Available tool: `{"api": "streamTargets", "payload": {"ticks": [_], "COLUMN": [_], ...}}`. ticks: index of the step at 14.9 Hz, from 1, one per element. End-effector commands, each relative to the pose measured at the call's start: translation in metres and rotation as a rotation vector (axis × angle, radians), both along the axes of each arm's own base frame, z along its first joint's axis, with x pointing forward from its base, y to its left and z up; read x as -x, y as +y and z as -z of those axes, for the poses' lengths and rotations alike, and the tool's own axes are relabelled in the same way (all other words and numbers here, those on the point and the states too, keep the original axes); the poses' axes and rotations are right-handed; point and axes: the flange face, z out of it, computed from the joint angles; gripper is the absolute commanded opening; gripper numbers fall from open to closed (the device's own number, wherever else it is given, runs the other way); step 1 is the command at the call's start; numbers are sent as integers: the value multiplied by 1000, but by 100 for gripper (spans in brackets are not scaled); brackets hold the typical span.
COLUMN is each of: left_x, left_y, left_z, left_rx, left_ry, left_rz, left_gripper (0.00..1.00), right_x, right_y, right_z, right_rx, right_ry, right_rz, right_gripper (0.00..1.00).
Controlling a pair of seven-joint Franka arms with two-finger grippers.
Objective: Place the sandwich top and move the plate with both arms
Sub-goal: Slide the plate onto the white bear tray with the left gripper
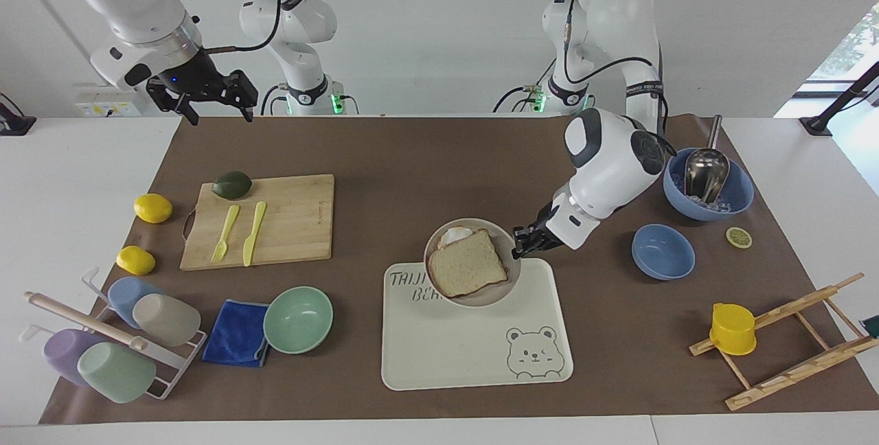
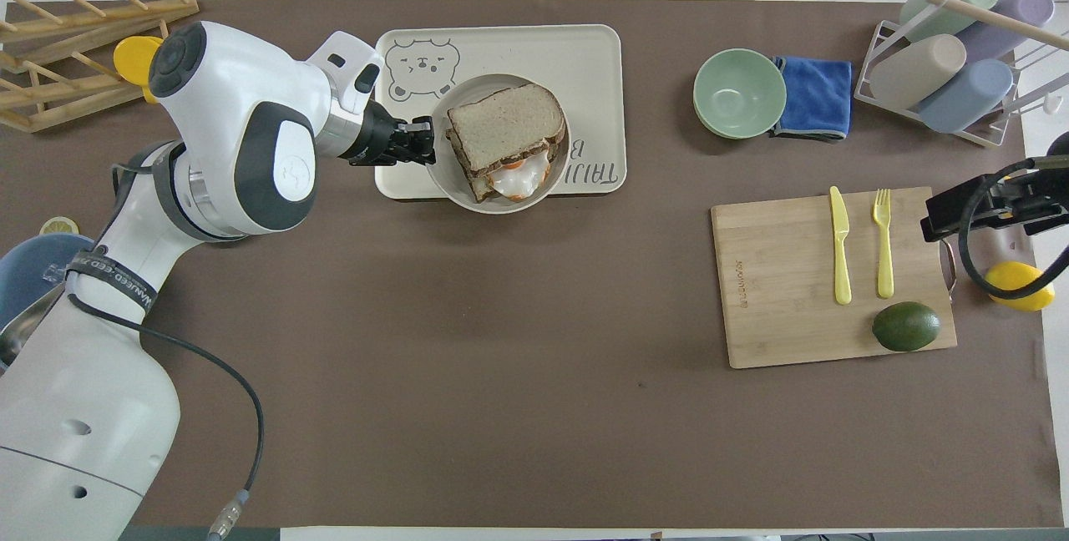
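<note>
Tray (image 1: 474,356): cream, rectangular, rounded corners, line-drawn bear face, lettering "TAIJI BEAR" partly covered by the plate. Lying on the brown paper sheet (image 1: 384,150) covering the counter.

Plate (image 1: 506,287): small, round, pale beige-grey, low rim. Held over the tray's corner nearest the robots; raised, not resting.

Sandwich top (image 1: 468,263): squarish tan slice, porous crumb, darker crust, lying on the stack on the plate, a glossy white-and-orange fried egg (image 2: 518,180) peeking out beneath.

Left hand (image 1: 518,244): black, fingers clamping the plate's rim.

Right hand (image 1: 218,110): black, fingers spread apart, gripping nothing, waiting in the air over the counter's edge at the right arm's end.

Cutting board (image 1: 275,225): pale wood grain, faint unreadable stamp.
</note>
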Motion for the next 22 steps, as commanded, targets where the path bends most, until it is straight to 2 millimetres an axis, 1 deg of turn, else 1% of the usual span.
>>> {"api": "streamTargets", "payload": {"ticks": [1, 3, 4, 6, 7, 13, 15, 16, 19, 20, 21, 22], "left_x": [-38, -48, -49, -54, -53, -49, -45, -38, -35, -35, -35, -35], "left_y": [-2, -1, -4, -6, -14, -17, -19, -25, -27, -26, -25, -22], "left_z": [9, 20, 24, 34, 39, 43, 52, 60, 63, 63, 62, 59], "left_rx": [-24, -33, -34, -39, -47, -71, -80, -85, -88, -88, -89, -89], "left_ry": [0, -5, -11, -24, -34, -47, -62, -75, -76, -73, -66, -58], "left_rz": [-33, -44, -47, -106, -102, -88, -95, -92, -88, -89, -86, -85], "left_gripper": [0, 0, 0, 0, 0, 0, 0, 0, 0, 29, 73, 98], "right_x": [0, 0, 1, 1, 0, 0, 0, -1, -5, -6, -6, -6], "right_y": [-1, -2, -1, -1, -2, -1, 0, -1, -5, -4, -4, -4], "right_z": [-3, -4, -4, -4, -3, -4, -4, -4, -6, -6, -6, -6], "right_rx": [-5, -5, -5, -5, -5, -13, -16, -7, -3, -5, -5, -5], "right_ry": [-7, -9, -9, -7, -6, -9, -10, -15, -44, -47, -47, -47], "right_rz": [-24, -23, -24, -24, -23, -19, -20, -17, -18, -18, -18, -19], "right_gripper": [100, 100, 100, 100, 100, 100, 100, 100, 100, 100, 100, 100]}}
